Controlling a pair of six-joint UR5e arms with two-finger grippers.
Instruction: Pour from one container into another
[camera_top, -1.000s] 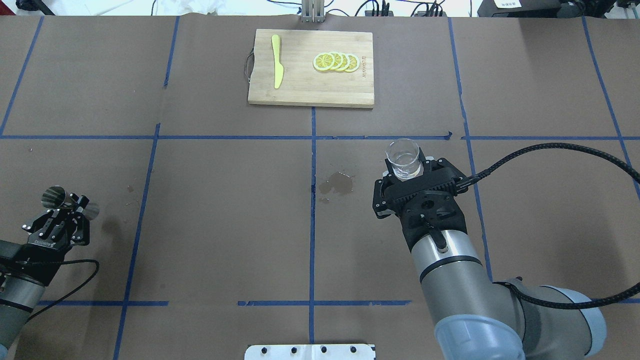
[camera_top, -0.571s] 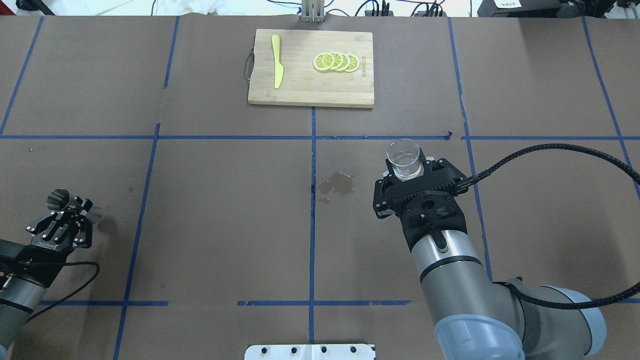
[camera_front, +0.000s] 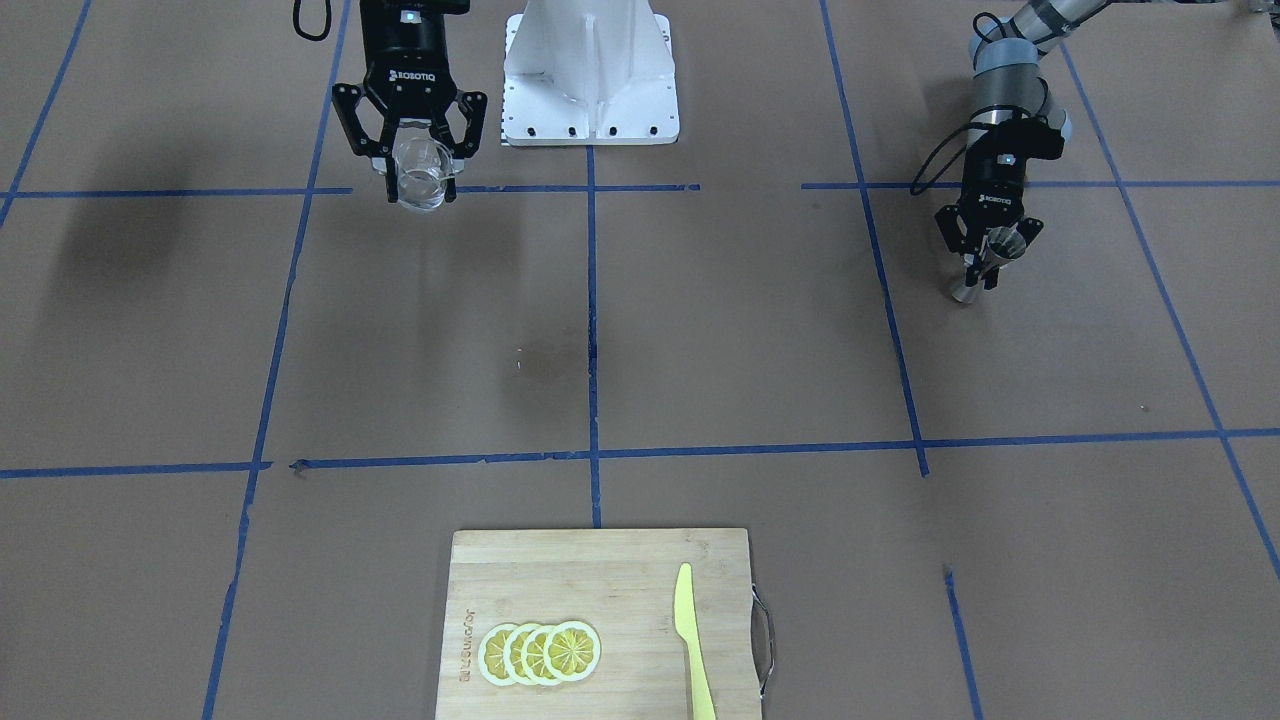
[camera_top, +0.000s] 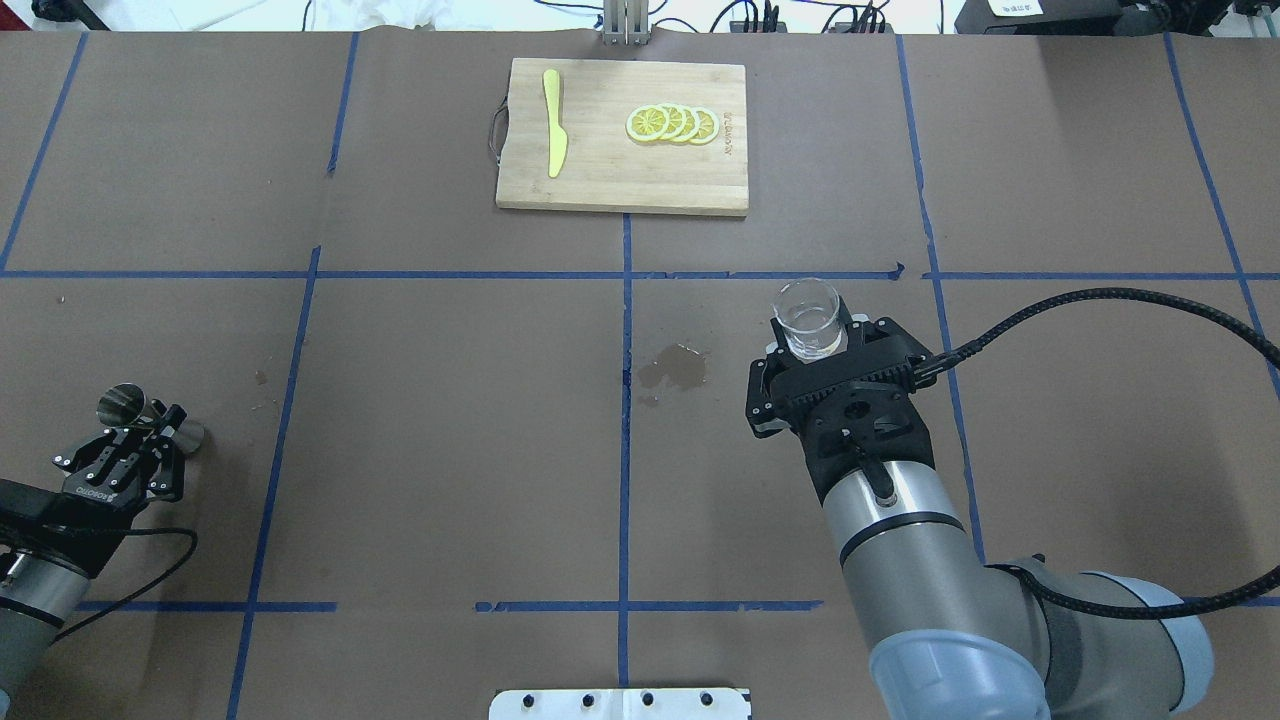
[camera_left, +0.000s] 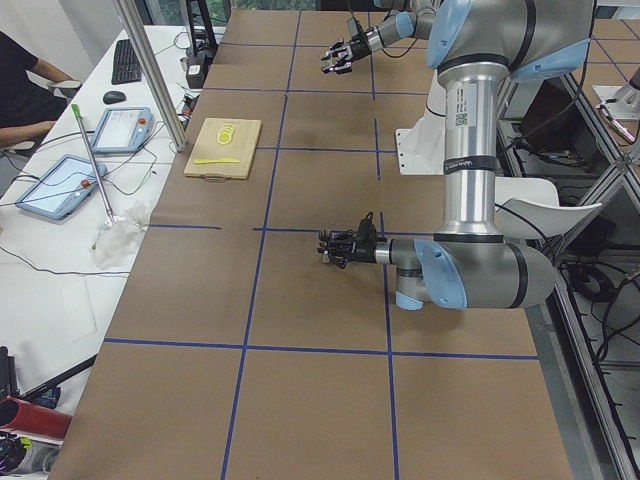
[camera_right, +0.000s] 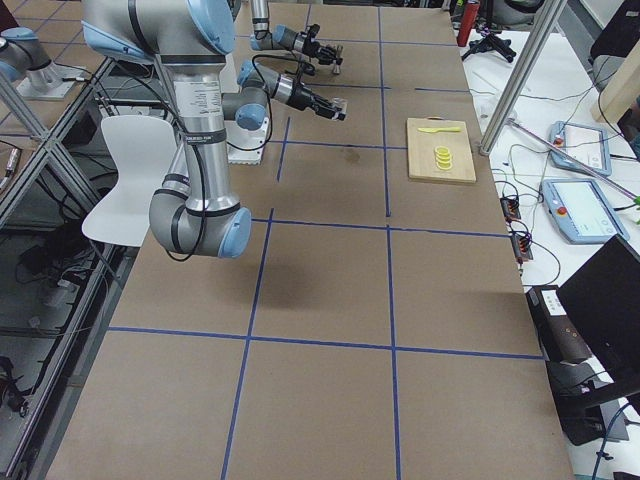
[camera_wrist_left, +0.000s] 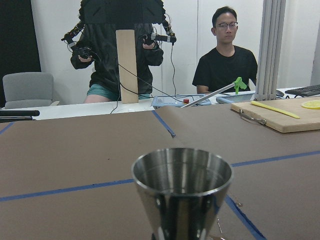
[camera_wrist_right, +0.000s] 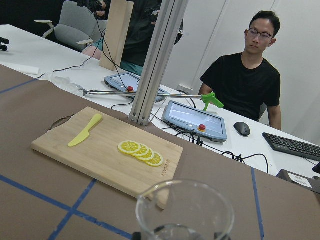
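Observation:
My right gripper (camera_top: 812, 335) (camera_front: 420, 185) is shut on the clear glass cup (camera_top: 808, 318) (camera_front: 422, 172) and holds it upright above the table, right of centre. A little clear liquid shows in the cup's bottom (camera_wrist_right: 185, 212). Far off at the table's left side, my left gripper (camera_top: 150, 425) (camera_front: 988, 255) is shut on the waist of the steel jigger (camera_top: 122, 404) (camera_front: 982, 268). The jigger (camera_wrist_left: 182, 187) stands with its open cone up and its lower end at or just above the paper. The two containers are far apart.
A wooden cutting board (camera_top: 600, 185) with lemon slices (camera_top: 672, 123) and a yellow knife (camera_top: 553, 135) lies at the far middle. A dark wet stain (camera_top: 675, 367) marks the paper near the centre. People (camera_wrist_left: 227, 62) sit and stand beyond the far edge.
My left gripper has moved down and back toward the robot with the jigger in it. The right arm and the glass cup have not moved.

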